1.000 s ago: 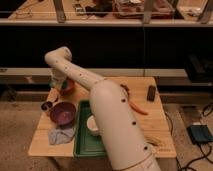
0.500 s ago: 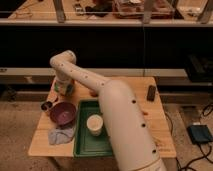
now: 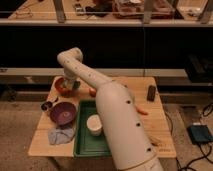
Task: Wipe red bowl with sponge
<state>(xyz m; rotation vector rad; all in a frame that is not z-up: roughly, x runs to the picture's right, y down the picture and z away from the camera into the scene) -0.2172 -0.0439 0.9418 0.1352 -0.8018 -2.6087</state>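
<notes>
A bulky white robot arm (image 3: 117, 120) rises from the foreground and bends back over a light wooden worktop (image 3: 130, 86) to reach its far left corner. There the end effector (image 3: 70, 84) hangs low over a small round orange-red bowl (image 3: 61, 88), which sits near the far left edge. The end effector covers the right part of the red bowl. A small greenish block, the sponge (image 3: 76, 85), shows just beside the end effector at the bowl's right rim. The end effector is closed, but I cannot tell whether it has hold of the sponge.

In front of the red bowl, nearer the viewer, stands a larger dark purple bowl (image 3: 63, 113). A small metal cup (image 3: 46, 105) sits just to its left. A crumpled pale blue-grey cloth (image 3: 61, 135) lies in front of the purple bowl, near the front left corner. A green rectangular tray (image 3: 82, 142) lies beside these towards the middle, partly hidden by the arm, and a white round cup (image 3: 94, 125) stands in it. A small orange object (image 3: 92, 92) lies beyond the tray, close to the arm. On the right side, well apart from the bowls, a dark upright object (image 3: 151, 92) stands near the far edge. A thin orange item (image 3: 142, 111) lies in front of it.
</notes>
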